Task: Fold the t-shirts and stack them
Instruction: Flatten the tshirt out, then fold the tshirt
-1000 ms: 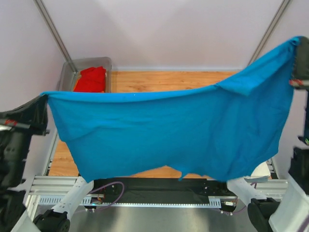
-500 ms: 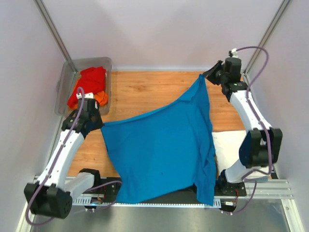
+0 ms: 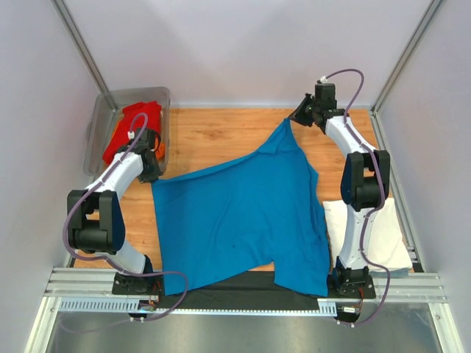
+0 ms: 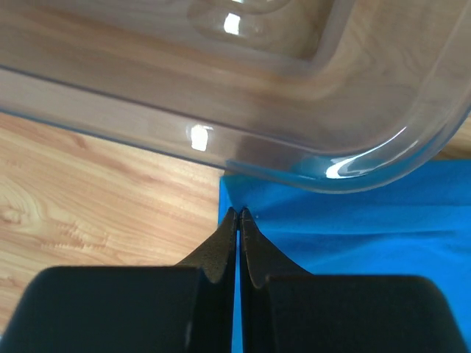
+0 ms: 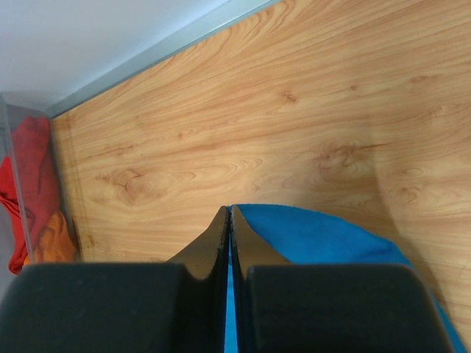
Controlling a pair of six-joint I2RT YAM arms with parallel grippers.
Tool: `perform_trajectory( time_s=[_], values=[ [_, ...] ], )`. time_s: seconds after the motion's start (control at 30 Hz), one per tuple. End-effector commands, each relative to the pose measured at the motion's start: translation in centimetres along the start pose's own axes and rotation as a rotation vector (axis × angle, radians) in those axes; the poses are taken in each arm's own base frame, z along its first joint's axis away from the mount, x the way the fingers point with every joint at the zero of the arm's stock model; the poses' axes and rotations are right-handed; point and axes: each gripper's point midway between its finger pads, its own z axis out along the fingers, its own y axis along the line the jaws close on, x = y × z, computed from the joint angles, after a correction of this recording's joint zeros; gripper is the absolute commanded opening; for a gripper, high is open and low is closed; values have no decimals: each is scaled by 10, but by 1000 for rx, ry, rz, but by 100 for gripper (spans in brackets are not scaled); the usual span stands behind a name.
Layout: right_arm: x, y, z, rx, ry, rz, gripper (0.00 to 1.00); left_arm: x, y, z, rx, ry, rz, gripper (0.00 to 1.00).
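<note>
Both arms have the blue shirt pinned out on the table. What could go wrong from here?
The blue t-shirt drapes its near hem past the table edge onto the black strip; it may snag there. The left gripper, shut on a corner, sits beside the tub wall and could bump it. The cloth lies skewed, so a fold now may come out crooked.

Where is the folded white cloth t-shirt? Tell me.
In the top view, the folded white cloth t-shirt lies on the near right side, beside the right edge of the spread bright blue cloth t-shirt.
</note>
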Motion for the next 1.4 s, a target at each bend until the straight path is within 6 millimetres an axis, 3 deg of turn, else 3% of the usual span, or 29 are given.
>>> perform_trajectory(
  time_s=[0.0,0.07,0.13,0.17,0.23,0.27,0.4,0.5,0.57,0.77,0.97,1.37],
  values=[
    [-20,16,-26,3,-11,-36,0,-27,2,-7,-10,-78,15,0],
    [-12,10,-40,42,26,-30,0,-21,1,-9,2,-66,19,0],
    [-16,10,-63,60,17,-19,0,-14,3,-11,3,-47,13,0],
    [-2,0,-70,93,57,-1,0,-7,5,-12,-2,-20,13,0],
    [0,-3,-93,122,56,22,0,8,5,-14,6,25,-8,0],
    [15,-15,-99,165,96,42,0,14,5,-14,9,41,-15,0],
    [36,-40,-129,281,137,49,0,46,2,-19,45,115,-99,0],
    [54,-63,-147,360,201,73,0,61,4,-23,46,140,-153,0],
    [62,-67,-158,369,217,72,0,67,3,-25,52,158,-165,0],
    [79,-84,-182,423,254,27,0,73,9,-27,17,190,-145,0],
    [81,-84,-204,438,245,-2,0,80,18,-41,4,193,-142,0],
    [118,-106,-213,479,319,17,0,105,23,-30,-28,279,-125,0]
  ],
)
